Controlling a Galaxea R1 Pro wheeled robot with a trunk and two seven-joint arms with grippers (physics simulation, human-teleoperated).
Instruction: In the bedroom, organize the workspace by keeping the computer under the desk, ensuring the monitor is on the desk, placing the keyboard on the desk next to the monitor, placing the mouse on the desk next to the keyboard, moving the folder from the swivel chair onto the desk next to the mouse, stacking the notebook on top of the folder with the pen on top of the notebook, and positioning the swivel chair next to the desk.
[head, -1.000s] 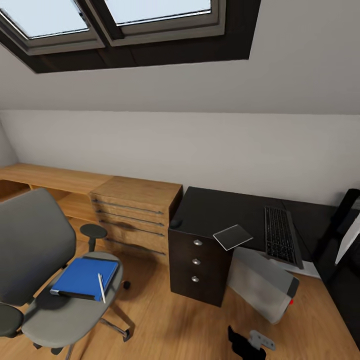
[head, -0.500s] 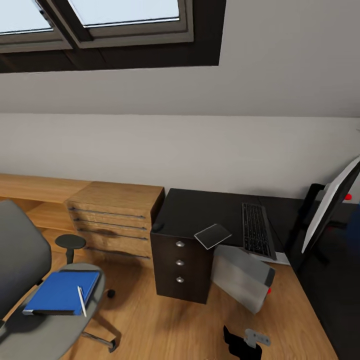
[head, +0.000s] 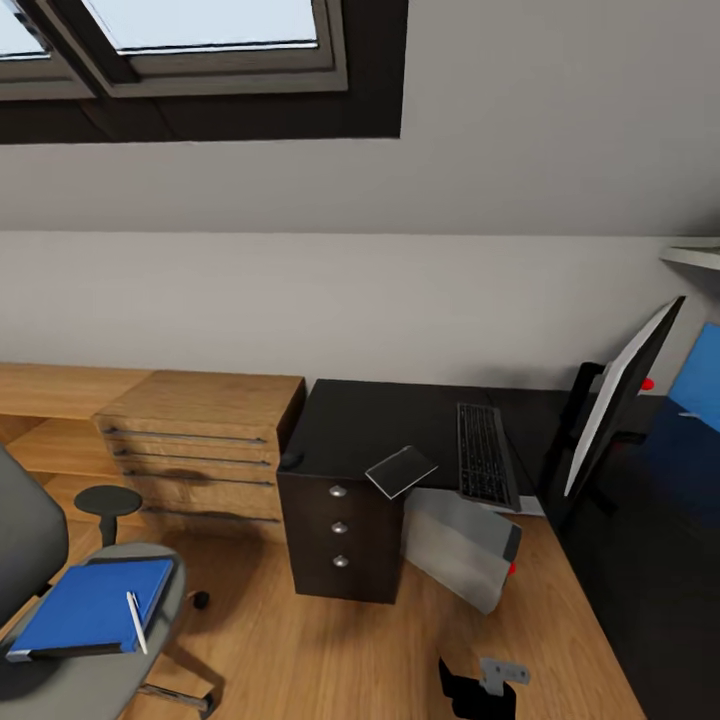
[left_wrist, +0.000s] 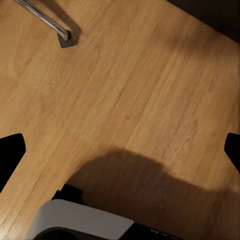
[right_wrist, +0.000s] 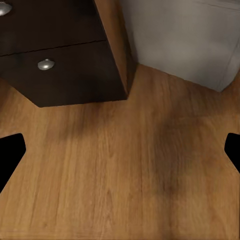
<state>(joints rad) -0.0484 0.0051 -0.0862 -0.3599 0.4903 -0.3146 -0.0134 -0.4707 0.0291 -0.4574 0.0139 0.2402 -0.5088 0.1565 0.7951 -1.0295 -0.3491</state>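
The black desk (head: 400, 415) stands against the wall. On it the keyboard (head: 483, 452) lies left of the monitor (head: 612, 405), which I see edge-on. The notebook (head: 401, 470) overhangs the desk's front edge, and the small dark mouse (head: 291, 459) sits at its left front corner. The computer (head: 460, 545) leans tilted under the desk. At lower left is the swivel chair (head: 70, 670), with the blue folder (head: 90, 607) on its seat and the pen (head: 135, 622) on the folder. My left gripper (left_wrist: 120, 150) is open over bare floor near a chrome chair leg (left_wrist: 45, 20). My right gripper (right_wrist: 120, 150) is open, facing the desk drawers (right_wrist: 55, 60) and the computer (right_wrist: 185, 45).
A light wooden drawer chest (head: 200, 440) and a low wooden shelf stand left of the desk. A blue panel (head: 700, 390) shows at the right edge. Skylights (head: 200, 40) sit in the sloped ceiling. Wood floor (head: 300, 650) lies open between chair and desk. Part of my arm (head: 480, 685) shows at the bottom.
The whole head view has swung to the right, so the chair has slid toward the left edge and the monitor has come fully into view. No thing has moved.
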